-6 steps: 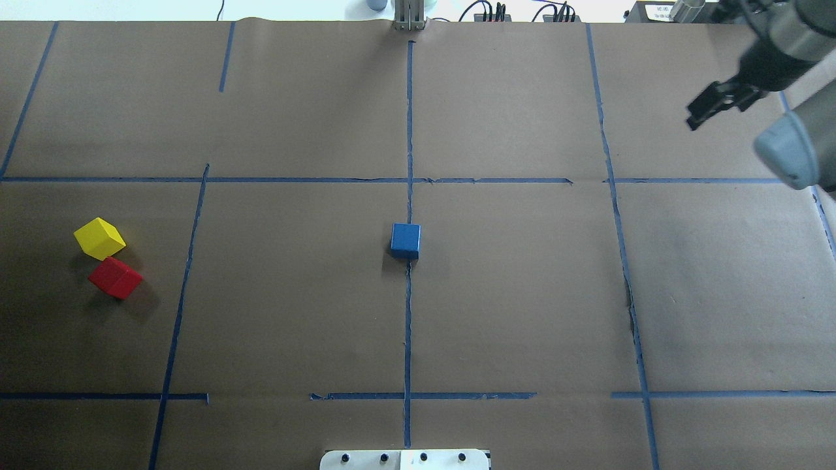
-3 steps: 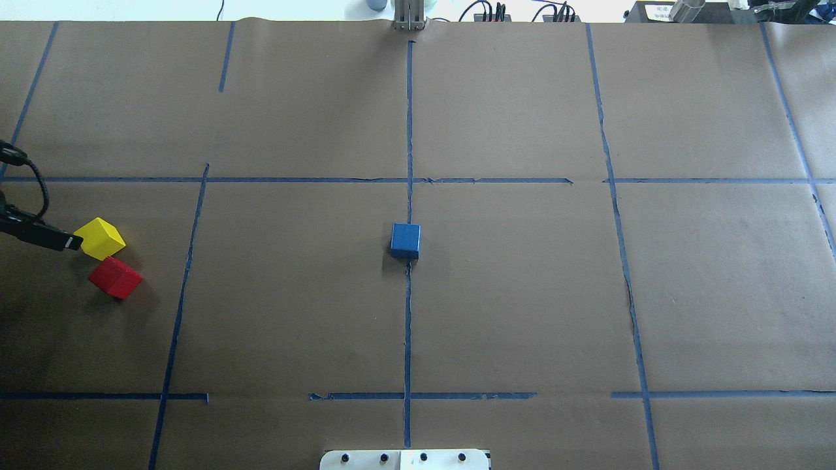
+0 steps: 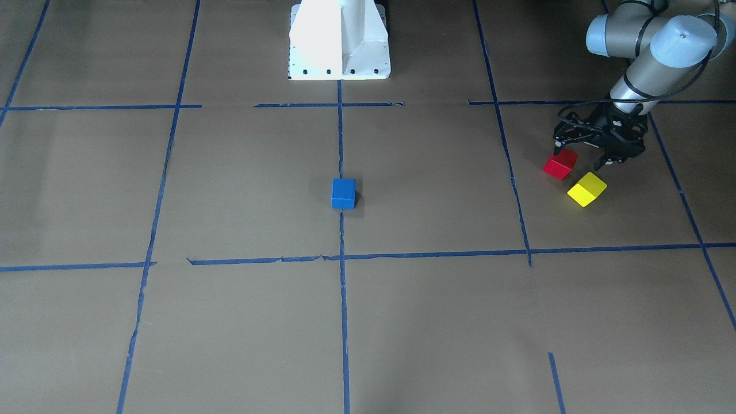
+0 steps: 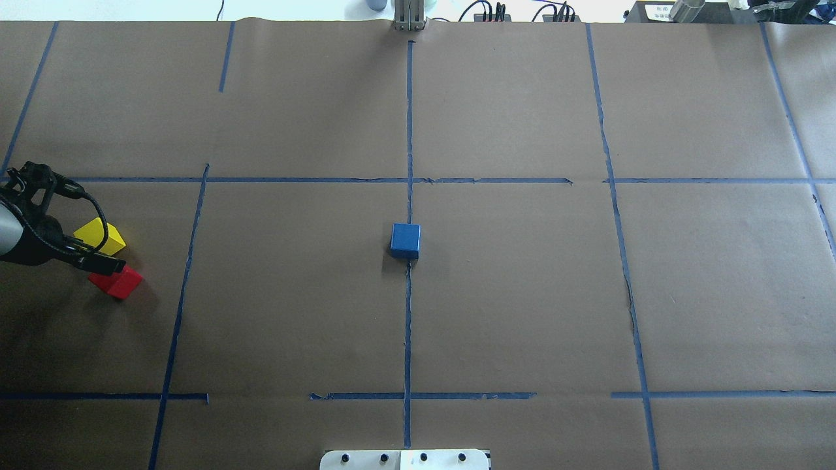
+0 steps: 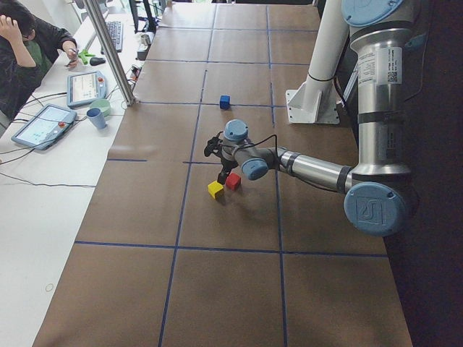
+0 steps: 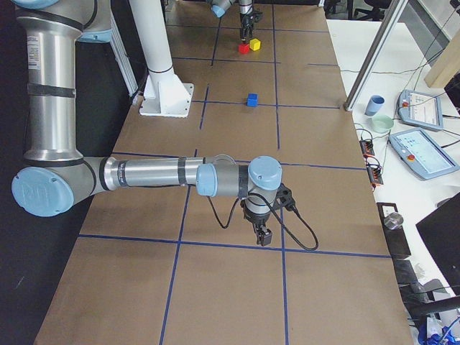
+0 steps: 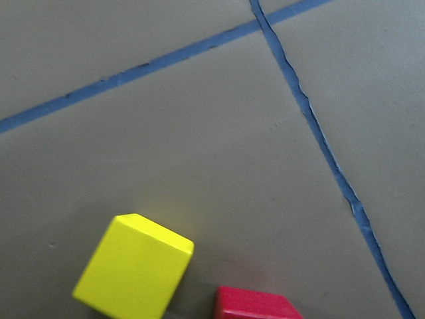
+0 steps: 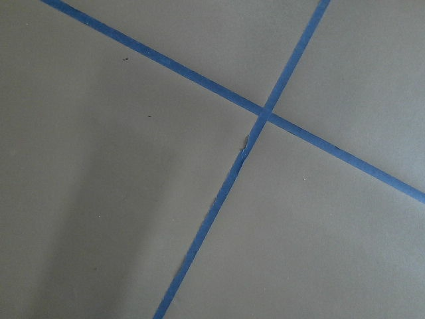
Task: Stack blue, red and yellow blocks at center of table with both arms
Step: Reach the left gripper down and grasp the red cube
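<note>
The blue block [image 4: 405, 240] sits at the table's center and also shows in the front-facing view [image 3: 343, 193]. The red block [image 4: 119, 284] and yellow block [image 4: 103, 235] lie close together at the far left. My left gripper [image 3: 579, 159] hovers open just above them, its fingers [image 3: 556, 150] over the red block [image 3: 560, 164] and beside the yellow block [image 3: 587, 188]. The left wrist view shows the yellow block [image 7: 133, 276] and the red block's top [image 7: 255, 306] at its bottom edge. My right gripper [image 6: 262, 234] shows only in the exterior right view, low over bare paper; I cannot tell its state.
Brown paper with blue tape lines [image 4: 408, 130] covers the table. The robot's white base [image 3: 339, 40] stands at the table's near edge. Tablets and cups [image 5: 94, 112] lie beyond the far edge, where a seated person [image 5: 22, 50] is.
The right arm has left the overhead view at the upper right. The left arm has come in from the left edge and moved over the yellow and red blocks. The blocks have not moved.
</note>
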Motion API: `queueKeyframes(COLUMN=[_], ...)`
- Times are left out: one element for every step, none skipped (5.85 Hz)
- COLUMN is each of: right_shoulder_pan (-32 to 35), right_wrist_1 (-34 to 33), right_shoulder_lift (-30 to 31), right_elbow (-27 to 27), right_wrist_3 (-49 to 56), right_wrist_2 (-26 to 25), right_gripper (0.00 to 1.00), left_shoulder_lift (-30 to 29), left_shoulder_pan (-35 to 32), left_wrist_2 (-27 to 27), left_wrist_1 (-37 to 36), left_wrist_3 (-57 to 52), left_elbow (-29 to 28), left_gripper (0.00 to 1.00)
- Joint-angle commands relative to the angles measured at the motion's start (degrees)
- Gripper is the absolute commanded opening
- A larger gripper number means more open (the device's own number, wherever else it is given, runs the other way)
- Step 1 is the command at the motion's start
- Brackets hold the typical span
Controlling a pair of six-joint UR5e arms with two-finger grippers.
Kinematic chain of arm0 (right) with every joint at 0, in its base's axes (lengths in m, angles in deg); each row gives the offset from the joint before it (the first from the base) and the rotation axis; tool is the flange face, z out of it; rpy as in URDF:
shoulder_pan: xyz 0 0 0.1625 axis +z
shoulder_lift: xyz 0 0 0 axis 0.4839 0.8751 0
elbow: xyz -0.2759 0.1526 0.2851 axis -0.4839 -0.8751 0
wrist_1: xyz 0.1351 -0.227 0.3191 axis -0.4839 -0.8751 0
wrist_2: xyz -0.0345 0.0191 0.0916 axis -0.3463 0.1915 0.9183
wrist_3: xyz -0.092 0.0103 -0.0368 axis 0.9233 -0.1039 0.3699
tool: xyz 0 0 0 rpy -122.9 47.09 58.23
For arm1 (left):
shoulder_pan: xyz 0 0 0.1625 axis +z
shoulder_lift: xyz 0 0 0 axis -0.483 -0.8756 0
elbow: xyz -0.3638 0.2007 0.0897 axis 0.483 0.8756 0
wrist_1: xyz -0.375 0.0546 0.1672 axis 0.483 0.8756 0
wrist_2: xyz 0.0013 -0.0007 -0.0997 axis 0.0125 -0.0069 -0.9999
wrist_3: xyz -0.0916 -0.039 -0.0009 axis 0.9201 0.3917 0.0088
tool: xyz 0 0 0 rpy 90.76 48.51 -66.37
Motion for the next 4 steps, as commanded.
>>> queueKeyframes(right_shoulder_pan=[0.01, 0.01, 0.01, -0.08], right_wrist_1=[-0.02, 0.07, 0.07, 0.07], right_shoulder_lift=[0.01, 0.01, -0.08, -0.08], right_elbow=[-0.35, -0.96, -1.14, -1.32], right_wrist_3=[0.02, 0.11, 0.11, 0.11], right_wrist_2=[0.00, 0.00, 0.00, 0.00], right_gripper=[1.00, 1.00, 1.00, 1.00], left_shoulder_lift=[-0.02, -0.02, -0.02, -0.11], left_shoulder_pan=[1.50, 2.91, 3.44, 3.80], left_wrist_2=[0.28, 0.36, 0.28, 0.36], left_wrist_1=[-0.04, -0.21, -0.30, -0.30], left_wrist_3=[0.77, 1.30, 1.30, 1.39], left_elbow=[0.03, -0.24, -0.67, -1.29], left_gripper=[1.00, 1.00, 1.00, 1.00])
